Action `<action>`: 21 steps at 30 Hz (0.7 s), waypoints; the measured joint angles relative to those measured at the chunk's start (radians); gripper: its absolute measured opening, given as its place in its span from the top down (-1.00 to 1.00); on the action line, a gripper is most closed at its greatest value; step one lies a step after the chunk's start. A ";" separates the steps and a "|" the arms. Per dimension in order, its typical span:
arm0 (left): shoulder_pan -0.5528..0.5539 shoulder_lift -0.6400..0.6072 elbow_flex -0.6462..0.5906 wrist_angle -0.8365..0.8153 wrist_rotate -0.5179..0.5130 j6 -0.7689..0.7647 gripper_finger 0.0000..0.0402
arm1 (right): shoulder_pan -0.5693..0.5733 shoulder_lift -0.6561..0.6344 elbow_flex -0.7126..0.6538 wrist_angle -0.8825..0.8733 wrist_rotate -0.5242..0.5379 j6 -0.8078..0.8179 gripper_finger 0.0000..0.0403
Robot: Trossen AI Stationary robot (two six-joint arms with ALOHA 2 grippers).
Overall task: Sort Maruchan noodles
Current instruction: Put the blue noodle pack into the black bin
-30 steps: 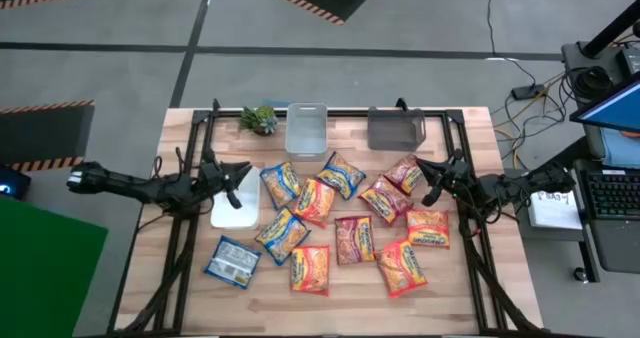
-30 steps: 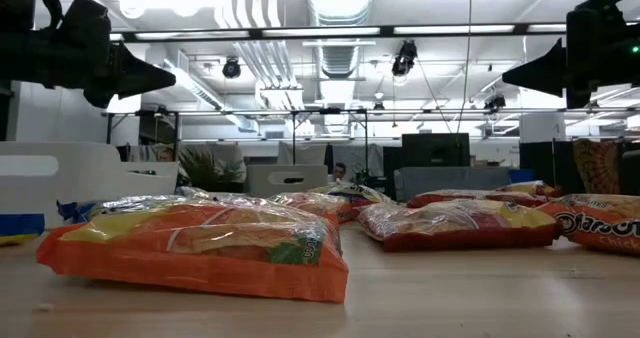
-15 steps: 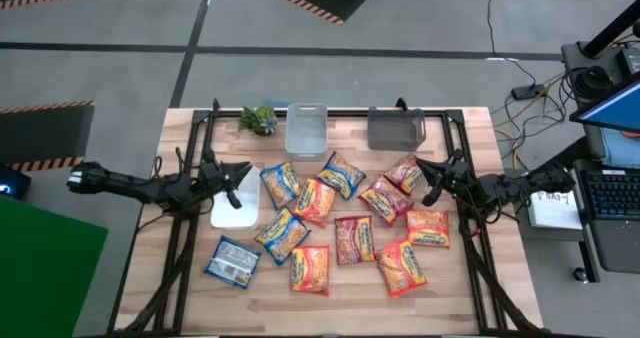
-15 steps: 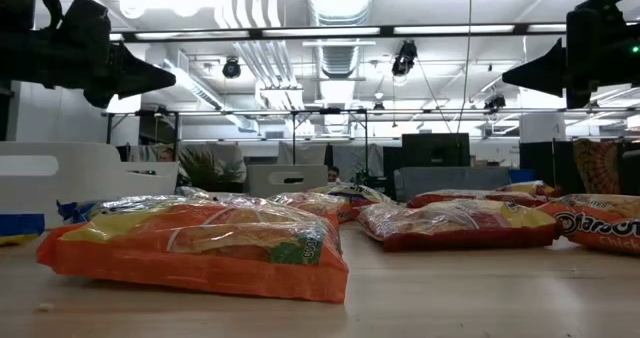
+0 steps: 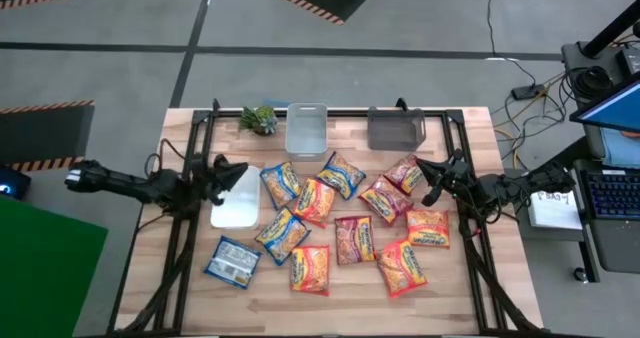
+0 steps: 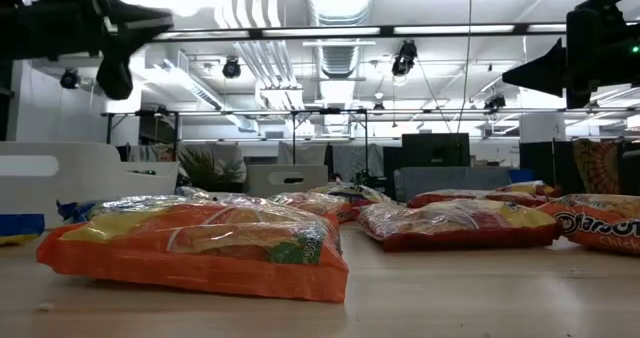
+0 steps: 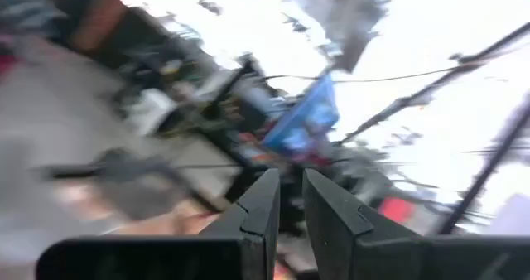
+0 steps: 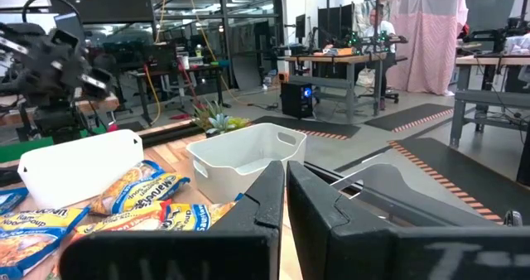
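Left gripper (image 5: 243, 169): you see it raised above the table's left side, over the white bin (image 5: 236, 197), with its fingers (image 7: 263, 210) nearly together and nothing between them. Right gripper (image 5: 424, 167): you see it raised above the table's right side, just beside the red-pink packets, with its jaws fully closed and empty.

Locate the Maruchan noodles (image 5: 340, 224) in the high view: you find the packets lying flat and scattered across the middle of the wooden table (image 5: 470, 128), some overlapping at their edges. One blue packet (image 5: 233, 261) lies apart from the rest, near the front left. An orange packet (image 6: 195, 245) fills the foreground of the low view.

At the table's far edge you see a clear bin (image 5: 306, 128) and a grey bin (image 5: 395, 129) side by side, both holding no packets. A small green plant (image 5: 259, 119) stands just left of the clear bin.
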 joint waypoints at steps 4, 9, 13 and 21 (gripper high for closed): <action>0.000 0.109 0.000 0.225 0.092 0.061 0.80 | 0.000 0.000 0.000 0.000 0.000 0.044 0.96; -0.001 0.255 0.005 0.419 0.154 0.083 0.80 | 0.000 0.000 0.000 0.000 0.000 0.296 0.96; -0.001 0.389 0.084 0.416 0.161 0.081 0.80 | 0.000 0.000 0.000 0.000 0.000 0.402 0.96; -0.001 0.628 0.343 0.316 0.162 0.097 0.80 | -0.002 0.000 0.008 -0.002 0.001 0.393 0.96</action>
